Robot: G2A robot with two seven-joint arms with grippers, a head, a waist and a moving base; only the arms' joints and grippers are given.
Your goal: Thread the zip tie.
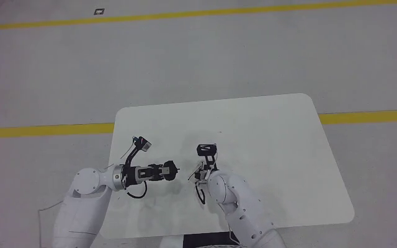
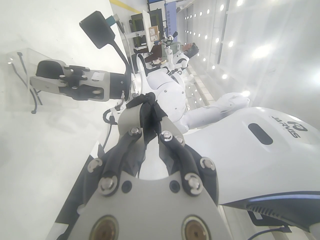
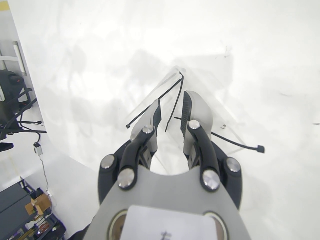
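1. Grey floor (image 1: 198, 62) with yellow lines (image 1: 186, 13) surrounds a white bench (image 1: 279, 155). Both arms work near its 6 to 7 o'clock edge, the right arm at 3 o'clock of the left.
2. Right end effector (image 3: 172, 113): fingers apart, holding nothing. It points down into a clear stand (image 3: 160, 86) and straddles one black zip tie (image 3: 176, 101) that leans inside it.
3. A second zip tie (image 3: 170, 89) meets the first at their far ends and runs out past one finger. A third zip tie (image 3: 240, 143) lies beside the other finger.
4. Left end effector (image 2: 150, 111): fingers closed, black pads pressed together, held off the bench and facing the right arm. Possibly something thin is pinched between them; the view does not settle it.
5. Risks, as judged:
   - Closing now could trap the second tie too, since the two straps touch at one end.
   - The fingers are close to the stand's walls, so a small drift could knock or drag the stand.
   - The strap is thin and slick. A grip on its edge could let it twist or slip out.
   - A mid-strap grip leaves a floppy tail, hard to aim at the small head slot.
6. Writing: none legible on the ties, stand or bench. A small label on the right wrist plate carries a mark too small to read.
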